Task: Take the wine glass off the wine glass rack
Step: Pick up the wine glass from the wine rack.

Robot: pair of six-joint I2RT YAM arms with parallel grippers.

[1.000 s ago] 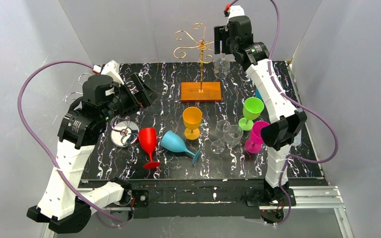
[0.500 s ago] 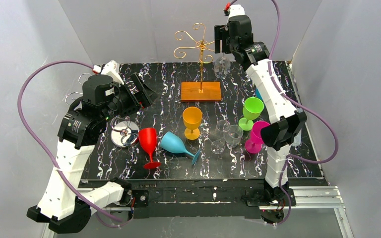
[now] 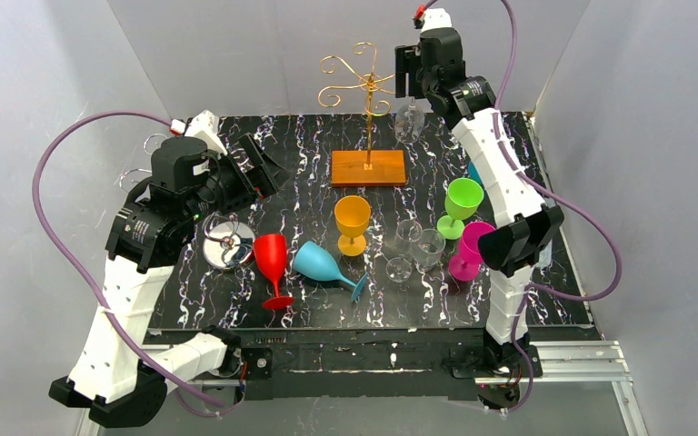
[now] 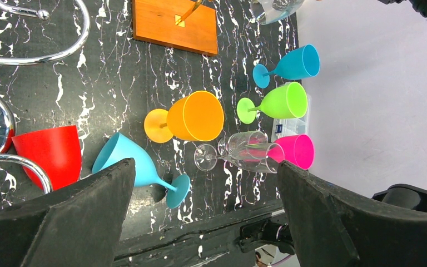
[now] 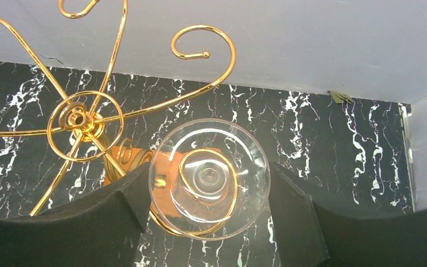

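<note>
A clear wine glass [image 5: 208,178] hangs upside down from a curl of the gold wine glass rack [image 5: 83,119], its round foot facing the right wrist camera. My right gripper [image 5: 210,192] is shut on that foot, one black finger [image 5: 128,194] against each side of the rim. From above, the wine glass [image 3: 407,121] hangs just below the right gripper [image 3: 409,91], right of the rack's stem [image 3: 367,100] and its wooden base [image 3: 369,168]. My left gripper [image 3: 268,168] hovers open over the table's left side, with nothing between its fingers [image 4: 78,206].
On the table stand an orange glass [image 3: 352,218], a red glass [image 3: 271,254], a green glass [image 3: 462,200] and a pink glass [image 3: 471,245]. A blue glass [image 3: 323,263] lies and clear glasses [image 3: 413,245] stand at the front. A silver rack [image 3: 227,243] sits left.
The right gripper's fingers have closed in a little onto the hanging glass's foot, and the glass has shifted slightly. The left arm has not moved.
</note>
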